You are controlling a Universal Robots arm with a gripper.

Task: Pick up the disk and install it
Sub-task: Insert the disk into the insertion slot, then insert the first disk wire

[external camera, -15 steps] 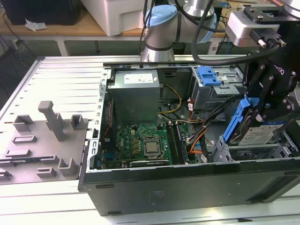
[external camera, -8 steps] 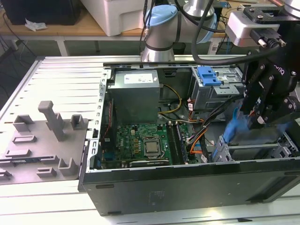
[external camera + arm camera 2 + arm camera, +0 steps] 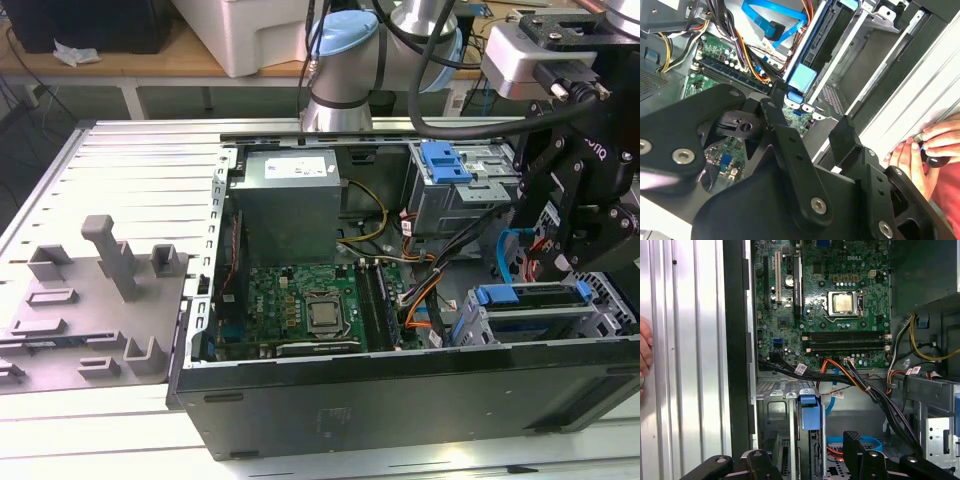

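Observation:
The disk (image 3: pixel 530 296) stands on edge in the grey drive cage (image 3: pixel 520 325) at the front of the open computer case, on the exterior view's right. Its blue carrier bracket shows along the top, and the blue end tab appears in both wrist views (image 3: pixel 810 412) (image 3: pixel 801 79). My black gripper (image 3: pixel 553 262) hangs just above the cage, open. In the first wrist view the gripper (image 3: pixel 807 460) has one finger on each side of the disk's edge, with a gap to each. The second wrist view has the gripper (image 3: pixel 809 114) spread the same way.
A second grey cage with a blue tab (image 3: pixel 445 160) sits at the case's back. Orange, black and blue cables (image 3: pixel 440 280) run beside the cages, next to the motherboard (image 3: pixel 300 310). A person's hand (image 3: pixel 925 150) rests on the metal table outside the case wall. Grey fixtures (image 3: pixel 100 290) stand at the exterior view's left.

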